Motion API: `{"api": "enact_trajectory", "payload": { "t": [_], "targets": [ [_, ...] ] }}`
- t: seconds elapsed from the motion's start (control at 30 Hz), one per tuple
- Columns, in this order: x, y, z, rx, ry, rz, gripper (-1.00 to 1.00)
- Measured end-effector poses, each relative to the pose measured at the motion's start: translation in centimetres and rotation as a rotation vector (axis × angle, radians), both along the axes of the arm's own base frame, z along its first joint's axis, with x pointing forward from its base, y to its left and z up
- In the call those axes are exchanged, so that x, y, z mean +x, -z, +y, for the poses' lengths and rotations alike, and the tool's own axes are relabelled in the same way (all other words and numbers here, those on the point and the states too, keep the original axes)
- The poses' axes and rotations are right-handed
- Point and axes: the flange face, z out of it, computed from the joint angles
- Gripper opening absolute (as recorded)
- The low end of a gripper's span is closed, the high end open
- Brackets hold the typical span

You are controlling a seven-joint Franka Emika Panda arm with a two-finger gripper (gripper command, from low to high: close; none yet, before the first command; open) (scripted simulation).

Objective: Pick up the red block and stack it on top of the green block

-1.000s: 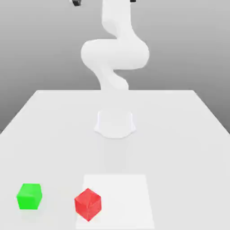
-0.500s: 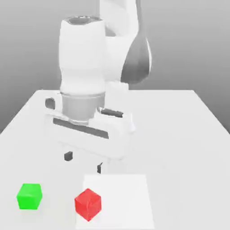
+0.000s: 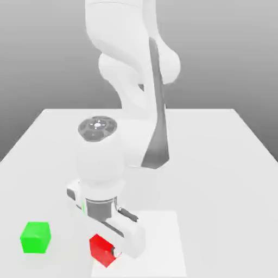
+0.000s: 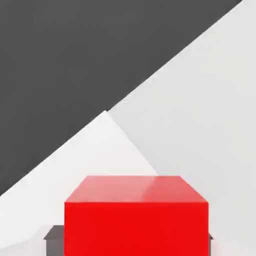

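"Where's the red block?"

"Low in the exterior view, across the left edge of the pale square, with the gripper over it."

"And the fingers?"

"Apart, one at each of two opposite sides of the block. I can't tell whether either touches it. In the hand view, more of one fingertip shows past the block than of the other."

"Any room around it?"

"Bare counter lies between it and the green block, which sits well apart toward the exterior view's left. The pale square spreads toward the exterior view's right. In the hand view, one corner of that square meets the counter's edge, with dark grey beyond."

"What does each view add?"

"The exterior view gives the green block and the arm reaching down; the hand view gives both fingertips, partly hidden by the red block."
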Motion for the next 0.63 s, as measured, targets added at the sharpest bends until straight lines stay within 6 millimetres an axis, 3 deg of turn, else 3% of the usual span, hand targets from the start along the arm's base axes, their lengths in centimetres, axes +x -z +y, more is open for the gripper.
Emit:
{"api": "enact_trajectory", "payload": {
  "t": [0.17, 0.2, 0.37, 0.43, 0.5, 0.53, 0.63],
  "targets": [
    [0.0, -5.2, -0.1, 0.000, 0.001, 0.000, -1.00],
    [-0.1, -6.1, -1.7, -0.001, 0.023, 0.001, -1.00],
    [-3.1, -8.7, -14.4, -0.001, 0.199, 0.001, -1.00],
    [-3.8, -7.1, -16.6, 0.001, 0.227, 0.000, -1.00],
    [-4.1, -4.7, -17.1, 0.001, 0.234, 0.000, -1.00],
    [-4.2, -3.8, -17.2, 0.000, 0.235, 0.000, 1.00],
    [-4.2, -3.8, -17.2, 0.000, 0.235, 0.000, 1.00]
  ]
}}
